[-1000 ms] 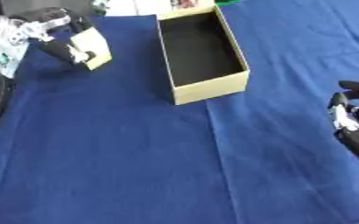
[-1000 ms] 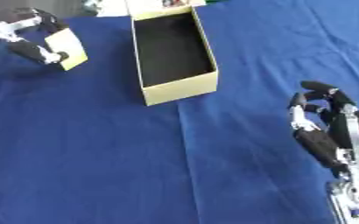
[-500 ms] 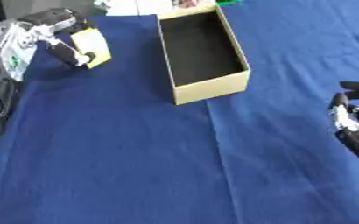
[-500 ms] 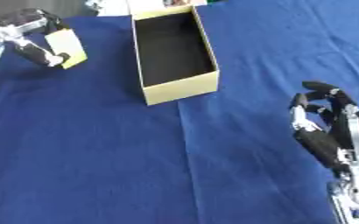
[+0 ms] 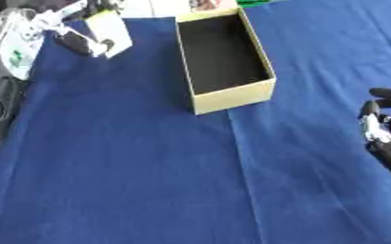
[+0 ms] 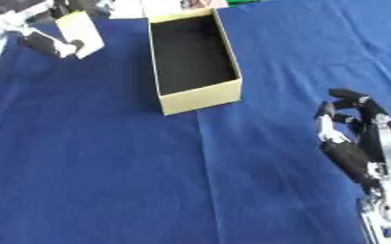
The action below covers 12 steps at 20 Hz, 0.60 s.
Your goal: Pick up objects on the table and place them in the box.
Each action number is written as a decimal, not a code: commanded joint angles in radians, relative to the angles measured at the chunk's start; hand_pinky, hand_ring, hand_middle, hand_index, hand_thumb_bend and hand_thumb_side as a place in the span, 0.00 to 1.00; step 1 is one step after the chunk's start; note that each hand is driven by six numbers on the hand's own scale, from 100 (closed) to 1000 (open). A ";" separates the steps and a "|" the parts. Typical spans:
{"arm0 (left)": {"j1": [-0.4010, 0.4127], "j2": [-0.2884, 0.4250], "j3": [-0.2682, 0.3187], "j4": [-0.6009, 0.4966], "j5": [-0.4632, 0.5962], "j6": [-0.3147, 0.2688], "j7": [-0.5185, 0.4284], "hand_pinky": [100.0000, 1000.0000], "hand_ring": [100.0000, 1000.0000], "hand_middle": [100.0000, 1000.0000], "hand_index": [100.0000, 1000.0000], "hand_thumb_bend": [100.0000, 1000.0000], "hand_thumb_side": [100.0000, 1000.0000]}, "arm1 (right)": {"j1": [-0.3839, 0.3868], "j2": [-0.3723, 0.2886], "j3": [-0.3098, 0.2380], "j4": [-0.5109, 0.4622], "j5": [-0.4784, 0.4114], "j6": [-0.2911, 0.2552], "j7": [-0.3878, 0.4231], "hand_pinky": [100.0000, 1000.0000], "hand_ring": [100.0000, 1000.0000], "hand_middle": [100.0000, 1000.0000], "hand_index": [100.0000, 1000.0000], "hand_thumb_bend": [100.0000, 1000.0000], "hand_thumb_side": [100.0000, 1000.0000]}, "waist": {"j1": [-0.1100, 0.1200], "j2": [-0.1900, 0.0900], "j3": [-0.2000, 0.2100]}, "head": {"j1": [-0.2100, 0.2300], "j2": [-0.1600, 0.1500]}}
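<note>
In the upper left of the frame, the left hand (image 5: 75, 37) is curled around a pale yellow block (image 5: 109, 27), holding it clear of the blue tablecloth (image 5: 132, 157) and just left of the open yellow box (image 5: 225, 59). The box's dark interior holds nothing visible. The right hand (image 6: 357, 138) rests at the right edge, fingers relaxed and pointing up, holding nothing.

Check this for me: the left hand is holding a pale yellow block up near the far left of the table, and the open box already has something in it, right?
Not quite. The box is empty: the left eye view shows only its dark bare floor. The rest holds: the left hand has its fingers round the pale yellow block at the far left.
</note>
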<state>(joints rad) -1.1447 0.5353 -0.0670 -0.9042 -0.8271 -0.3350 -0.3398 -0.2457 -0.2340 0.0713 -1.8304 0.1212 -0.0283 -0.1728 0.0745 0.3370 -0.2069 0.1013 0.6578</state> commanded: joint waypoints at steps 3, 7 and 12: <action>-0.051 -0.035 -0.054 -0.087 0.078 -0.007 -0.007 0.72 0.52 0.35 0.78 0.00 0.12 | -0.005 -0.011 0.002 -0.012 -0.005 -0.002 0.010 0.66 0.96 0.47 0.72 0.00 0.23 | -0.006 -0.029 -0.006 | 0.011 0.004; -0.066 -0.095 -0.094 -0.119 0.077 -0.021 -0.002 0.72 0.53 0.35 0.78 0.00 0.11 | -0.008 -0.009 0.007 -0.012 -0.009 -0.003 0.016 0.66 0.96 0.47 0.72 0.00 0.23 | -0.005 -0.031 -0.017 | 0.022 0.002; -0.064 -0.153 -0.133 -0.125 0.041 -0.051 0.004 0.72 0.55 0.36 0.78 0.00 0.11 | -0.011 -0.007 0.012 -0.011 -0.012 -0.004 0.022 0.66 0.96 0.47 0.72 0.00 0.23 | -0.005 -0.032 -0.027 | 0.029 -0.003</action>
<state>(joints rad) -1.1840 0.3797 -0.1957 -1.0080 -0.7777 -0.3767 -0.3376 -0.2467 -0.2332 0.0813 -1.8301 0.1160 -0.0308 -0.1541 0.0741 0.3295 -0.2335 0.1254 0.6578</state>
